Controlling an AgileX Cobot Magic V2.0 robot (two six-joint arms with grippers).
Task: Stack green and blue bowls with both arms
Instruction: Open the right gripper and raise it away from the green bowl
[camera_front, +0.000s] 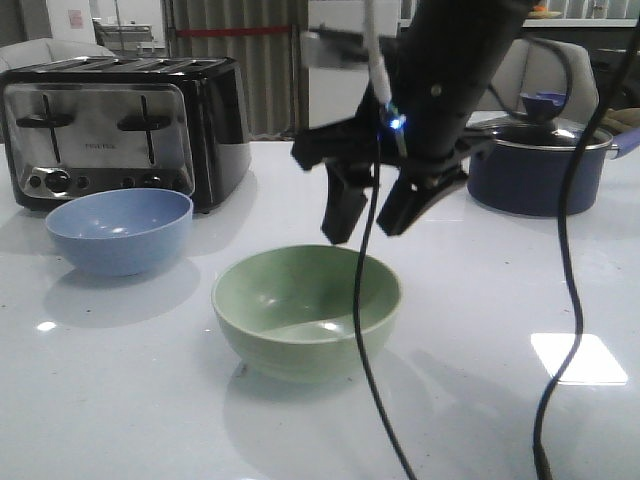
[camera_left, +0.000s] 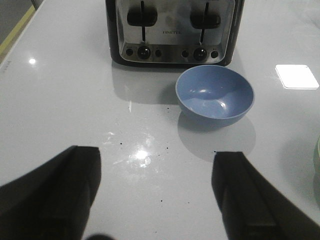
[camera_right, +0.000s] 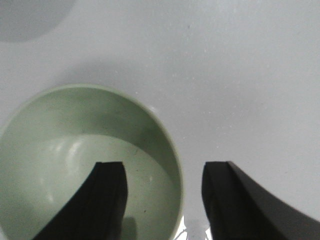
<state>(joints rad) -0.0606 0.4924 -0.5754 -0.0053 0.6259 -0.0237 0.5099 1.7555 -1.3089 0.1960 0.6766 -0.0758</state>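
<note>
The pale green bowl (camera_front: 306, 310) sits upright at the table's middle front. The periwinkle blue bowl (camera_front: 119, 229) sits to its left, just in front of the toaster. My right gripper (camera_front: 372, 222) hangs open just above the green bowl's far right rim. In the right wrist view the green bowl (camera_right: 60, 155) lies under the right gripper (camera_right: 165, 172), with one finger over the bowl's inside and the other outside the rim. My left gripper (camera_left: 157, 160) is open and empty over bare table, with the blue bowl (camera_left: 215, 95) ahead of it. The left arm is out of the front view.
A black-and-chrome toaster (camera_front: 120, 125) stands at the back left. A dark navy lidded pot (camera_front: 540, 160) stands at the back right. A black cable (camera_front: 372, 330) hangs from the right arm across the green bowl. A bright light patch (camera_front: 578, 358) lies on the table at right.
</note>
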